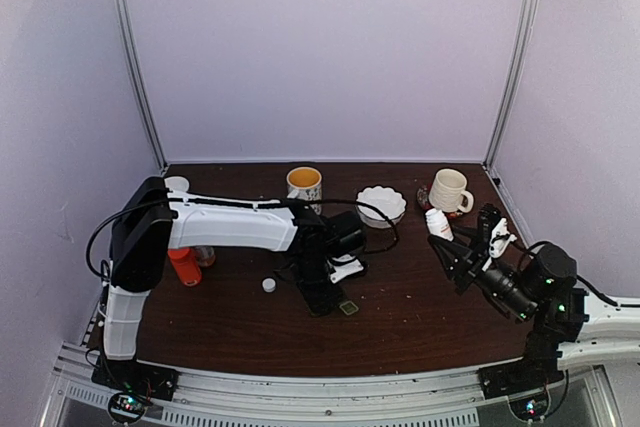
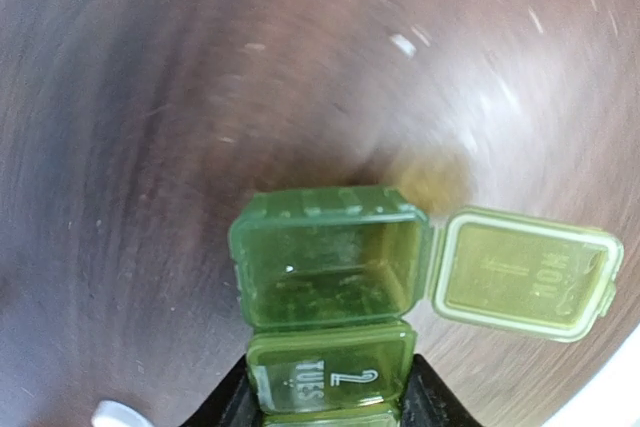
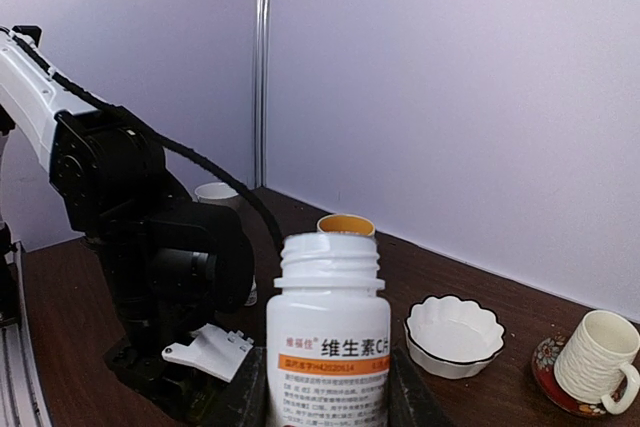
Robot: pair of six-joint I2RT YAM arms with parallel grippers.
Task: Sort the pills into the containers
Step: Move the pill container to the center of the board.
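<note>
The dark-green pill box lies on the brown table. Its end compartment is open, with the lid flipped to the right, and looks empty. The compartment marked "TUES 2" is closed. My left gripper is opening around the box, one finger on each side. In the top view the box shows just past the left gripper. My right gripper is shut on an uncapped white pill bottle and holds it upright above the table, at the right in the top view. No pills show.
A red bottle and a white cap lie left of the left gripper. At the back stand a yellow-lined mug, a white scalloped bowl, a white mug on a saucer and a small white cup.
</note>
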